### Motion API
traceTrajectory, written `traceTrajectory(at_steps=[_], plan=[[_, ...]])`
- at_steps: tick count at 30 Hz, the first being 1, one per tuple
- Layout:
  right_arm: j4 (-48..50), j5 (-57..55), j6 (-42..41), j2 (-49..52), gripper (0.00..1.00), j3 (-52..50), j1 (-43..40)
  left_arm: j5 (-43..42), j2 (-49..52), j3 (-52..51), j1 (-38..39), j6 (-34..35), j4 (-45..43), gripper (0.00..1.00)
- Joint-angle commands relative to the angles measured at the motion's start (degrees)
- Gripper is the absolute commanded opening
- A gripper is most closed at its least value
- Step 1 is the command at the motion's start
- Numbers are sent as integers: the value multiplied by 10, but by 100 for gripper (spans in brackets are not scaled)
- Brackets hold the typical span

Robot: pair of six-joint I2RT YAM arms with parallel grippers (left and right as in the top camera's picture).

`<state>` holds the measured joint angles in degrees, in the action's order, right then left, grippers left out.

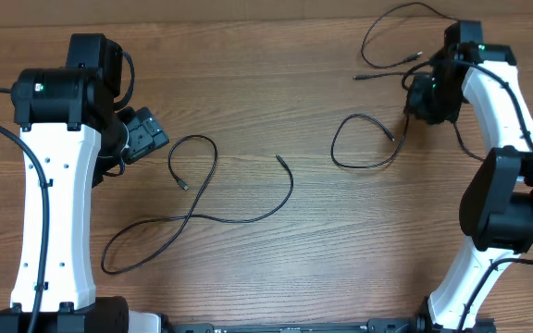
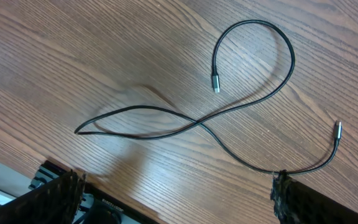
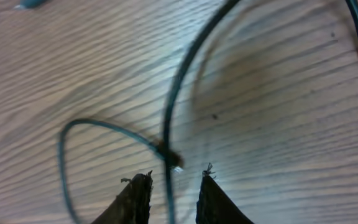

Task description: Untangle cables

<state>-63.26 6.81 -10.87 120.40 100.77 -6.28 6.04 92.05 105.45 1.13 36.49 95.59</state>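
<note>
Spread apart across the table (image 1: 276, 83): long cable (image 2: 197, 123) crossed over itself beside the left gripper (image 2: 176, 180), gaping wide and empty; short cable (image 3: 166, 130) running between the narrowly parted right gripper (image 3: 176, 177), not visibly pinched; third cable (image 1: 387, 67) near the far edge.

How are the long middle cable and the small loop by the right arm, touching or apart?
Apart. Overhead shows bare table between the long cable and the small loop.
</note>
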Motion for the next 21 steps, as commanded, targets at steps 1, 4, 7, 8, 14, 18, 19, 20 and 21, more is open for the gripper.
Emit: traceTrajectory(at_steps=[1, 4, 7, 8, 14, 18, 19, 20, 21], plan=[[18, -23, -12, -7, 27, -27, -1, -1, 1, -3, 0, -3, -1, 99], [37, -11, -12, -7, 19, -50, -1, -1, 1, -3, 0, -3, -1, 100], [51, -12, -12, -7, 4, -67, -1, -1, 1, -3, 0, -3, -1, 100], [56, -12, -12, -7, 4, -72, -1, -1, 1, -3, 0, -3, -1, 100], [115, -12, -12, -7, 4, -123, -1, -1, 1, -3, 0, -3, -1, 99], [187, -12, -11, -7, 4, -180, -1, -1, 1, -3, 0, -3, -1, 100], [194, -12, -11, -7, 4, -187, -1, -1, 1, -3, 0, -3, -1, 99], [200, -12, -11, -7, 4, -191, -1, -1, 1, -3, 0, -3, -1, 100], [202, -12, -11, -7, 4, -191, -1, -1, 1, -3, 0, -3, -1, 99]])
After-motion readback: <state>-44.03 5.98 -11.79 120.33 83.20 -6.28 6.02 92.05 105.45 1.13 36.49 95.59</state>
